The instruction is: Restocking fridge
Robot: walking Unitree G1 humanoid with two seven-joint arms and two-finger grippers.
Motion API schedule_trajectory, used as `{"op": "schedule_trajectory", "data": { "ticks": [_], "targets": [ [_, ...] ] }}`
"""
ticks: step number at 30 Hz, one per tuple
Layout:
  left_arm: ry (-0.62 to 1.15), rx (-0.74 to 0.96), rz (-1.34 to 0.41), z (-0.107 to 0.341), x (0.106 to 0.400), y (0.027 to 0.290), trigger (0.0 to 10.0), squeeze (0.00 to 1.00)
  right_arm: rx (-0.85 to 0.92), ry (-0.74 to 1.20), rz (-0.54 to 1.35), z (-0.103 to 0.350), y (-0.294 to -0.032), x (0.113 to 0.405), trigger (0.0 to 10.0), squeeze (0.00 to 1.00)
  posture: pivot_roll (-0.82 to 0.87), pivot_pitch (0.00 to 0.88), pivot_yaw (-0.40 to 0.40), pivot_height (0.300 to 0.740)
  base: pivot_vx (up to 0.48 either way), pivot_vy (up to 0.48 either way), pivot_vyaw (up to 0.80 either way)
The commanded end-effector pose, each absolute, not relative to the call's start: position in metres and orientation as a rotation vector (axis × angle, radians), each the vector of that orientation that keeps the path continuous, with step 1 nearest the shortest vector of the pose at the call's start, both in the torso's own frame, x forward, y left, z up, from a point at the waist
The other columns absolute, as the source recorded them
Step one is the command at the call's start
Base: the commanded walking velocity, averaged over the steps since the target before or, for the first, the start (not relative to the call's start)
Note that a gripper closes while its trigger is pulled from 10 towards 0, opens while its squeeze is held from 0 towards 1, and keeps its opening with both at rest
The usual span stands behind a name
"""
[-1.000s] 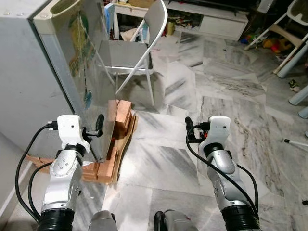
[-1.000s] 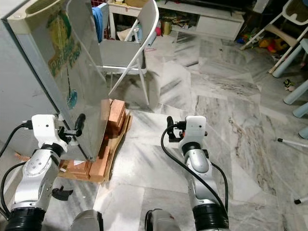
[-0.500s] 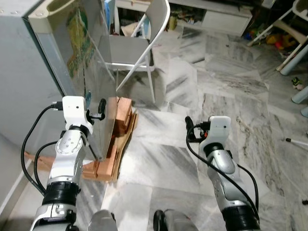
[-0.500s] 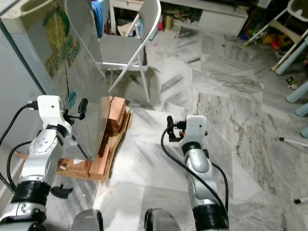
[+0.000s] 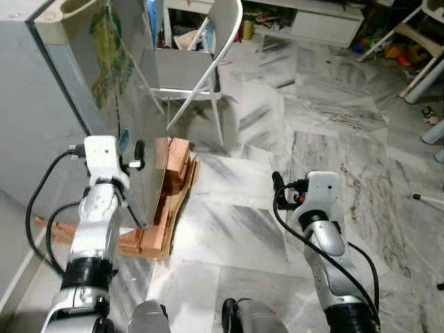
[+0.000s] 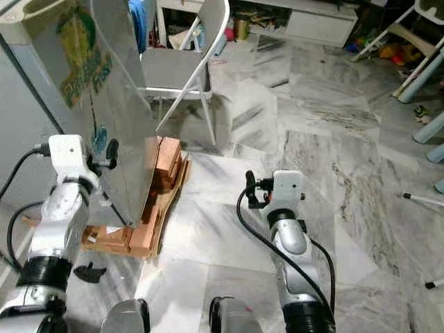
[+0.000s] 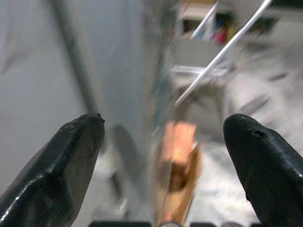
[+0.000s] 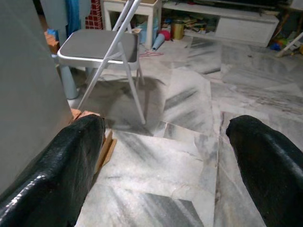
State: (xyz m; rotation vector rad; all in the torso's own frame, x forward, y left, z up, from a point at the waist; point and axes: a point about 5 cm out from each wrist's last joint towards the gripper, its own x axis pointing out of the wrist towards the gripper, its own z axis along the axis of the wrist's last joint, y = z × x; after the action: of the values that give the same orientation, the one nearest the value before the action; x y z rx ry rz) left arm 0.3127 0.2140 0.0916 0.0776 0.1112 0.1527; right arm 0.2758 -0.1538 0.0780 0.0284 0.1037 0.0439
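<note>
A small silver fridge (image 5: 97, 83) with a green-and-yellow sticker on its door stands at my left on a wooden pallet (image 5: 170, 184). My left gripper (image 5: 134, 152) is against the door's lower front edge. In the left wrist view its fingers (image 7: 71, 156) stand open, with the blurred door edge (image 7: 154, 71) between them. My right gripper (image 5: 279, 189) hangs open over the marble floor, holding nothing; its wrist view looks past the wide-apart fingertips (image 8: 71, 156) toward the chair.
A white folding chair (image 5: 198, 66) stands just behind the fridge's door side. A low white cabinet (image 5: 326, 24) and toys line the far wall. White furniture legs (image 5: 423, 69) stand at far right. Marble floor (image 5: 312, 125) spreads ahead and right.
My left gripper has moved a little closer to the fridge door's edge. The head camera shifted a little; the right arm barely moved.
</note>
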Motion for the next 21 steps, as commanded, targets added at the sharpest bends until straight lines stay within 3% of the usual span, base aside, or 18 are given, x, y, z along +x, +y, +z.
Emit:
{"op": "schedule_trajectory", "data": {
  "ticks": [1, 9, 21],
  "targets": [
    [0.112, 0.103, 0.191, 0.095, 0.314, 0.222, 10.0, 0.00, 0.026, 0.103, 0.041, 0.080, -0.156, 0.276, 10.0, 0.00, 0.08, 0.135, -0.091, 0.740, 0.000, 0.000, 0.00],
    [0.068, 0.105, 0.146, 0.106, 0.332, 0.224, 10.0, 0.00, 0.022, 0.100, 0.040, 0.082, -0.157, 0.278, 10.0, 0.00, 0.07, 0.134, -0.084, 0.740, 0.000, 0.000, 0.00],
    [0.026, 0.083, -0.035, 0.118, 0.343, 0.194, 10.0, 0.00, 0.008, 0.106, 0.021, 0.081, -0.161, 0.277, 10.0, 0.00, 0.06, 0.132, -0.080, 0.740, 0.000, 0.000, 0.00]
  ]
}}
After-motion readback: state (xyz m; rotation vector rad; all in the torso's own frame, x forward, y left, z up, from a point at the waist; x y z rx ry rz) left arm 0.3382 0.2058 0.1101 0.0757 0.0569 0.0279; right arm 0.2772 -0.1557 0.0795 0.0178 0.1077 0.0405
